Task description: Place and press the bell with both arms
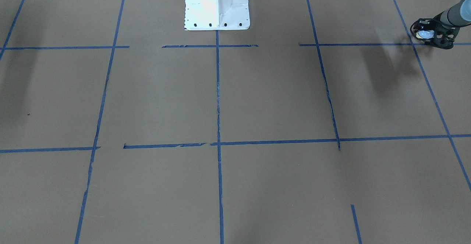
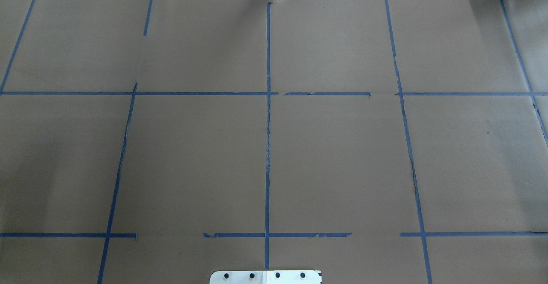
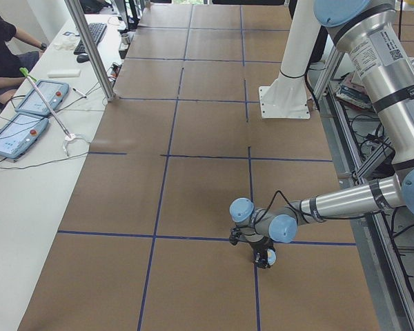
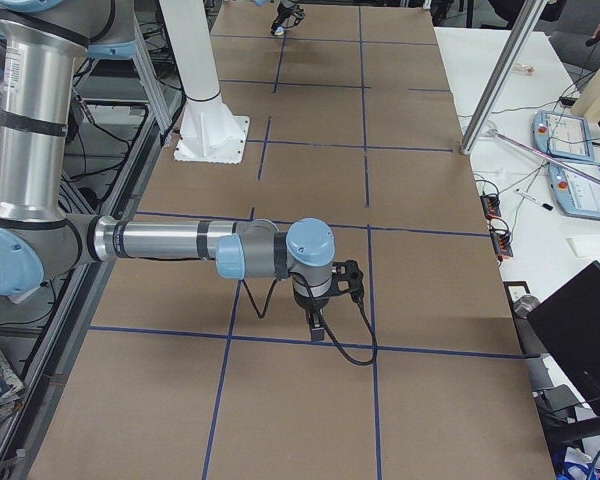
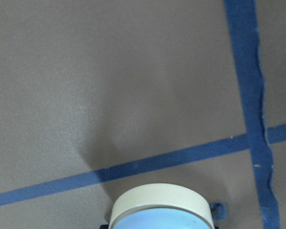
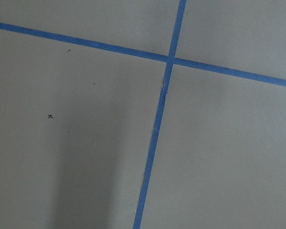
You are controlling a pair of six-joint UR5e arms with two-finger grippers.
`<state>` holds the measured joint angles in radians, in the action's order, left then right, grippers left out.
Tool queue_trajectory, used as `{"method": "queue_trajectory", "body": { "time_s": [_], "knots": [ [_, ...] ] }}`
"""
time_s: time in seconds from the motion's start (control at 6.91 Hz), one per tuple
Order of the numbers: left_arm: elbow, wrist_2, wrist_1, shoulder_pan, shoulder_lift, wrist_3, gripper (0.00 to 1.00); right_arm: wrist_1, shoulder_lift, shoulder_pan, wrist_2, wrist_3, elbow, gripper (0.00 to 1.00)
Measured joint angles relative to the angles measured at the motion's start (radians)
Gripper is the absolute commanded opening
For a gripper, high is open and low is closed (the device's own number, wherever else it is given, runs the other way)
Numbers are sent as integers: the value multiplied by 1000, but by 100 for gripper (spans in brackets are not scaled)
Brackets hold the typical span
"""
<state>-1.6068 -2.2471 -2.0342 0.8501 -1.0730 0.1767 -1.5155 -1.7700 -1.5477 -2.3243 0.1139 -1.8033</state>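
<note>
Bell [image 1: 424, 34]: being clasped by the left gripper [image 1: 428, 34], still on the table [image 1: 257, 100].
Left gripper: closing on the bell's sides.
Right gripper [image 4: 317, 328]: open or closed, cannot tell; well apart from the bell.
Handling: likely light and rigid, with a smooth dome; best held at the rim, button left free.
Surroundings: tape lines [image 5: 248, 95] below the left gripper; white pedestal [image 1: 217, 4] well aside, likely no obstacle.

Left arm [image 3: 345, 201] stretched low, left claw [image 1: 427, 34] closing on bell [image 1: 423, 34]; right claw [image 4: 318, 327] pointing down, grip unclear.
</note>
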Motion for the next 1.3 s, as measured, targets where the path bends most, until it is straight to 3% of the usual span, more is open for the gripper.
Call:
{"method": "queue_trajectory", "body": {
  "time_s": [0.43,0.72,1.3],
  "knots": [
    [-142,6,3,40,15,1,8,0,0,0,-3,-14,-2,100],
    [-238,6,9,144,0,5,8,0,0,1,-3,-16,-1,100],
    [-311,-3,52,185,-206,266,8,-8,0,2,-3,-17,2,100]
  ]
}}
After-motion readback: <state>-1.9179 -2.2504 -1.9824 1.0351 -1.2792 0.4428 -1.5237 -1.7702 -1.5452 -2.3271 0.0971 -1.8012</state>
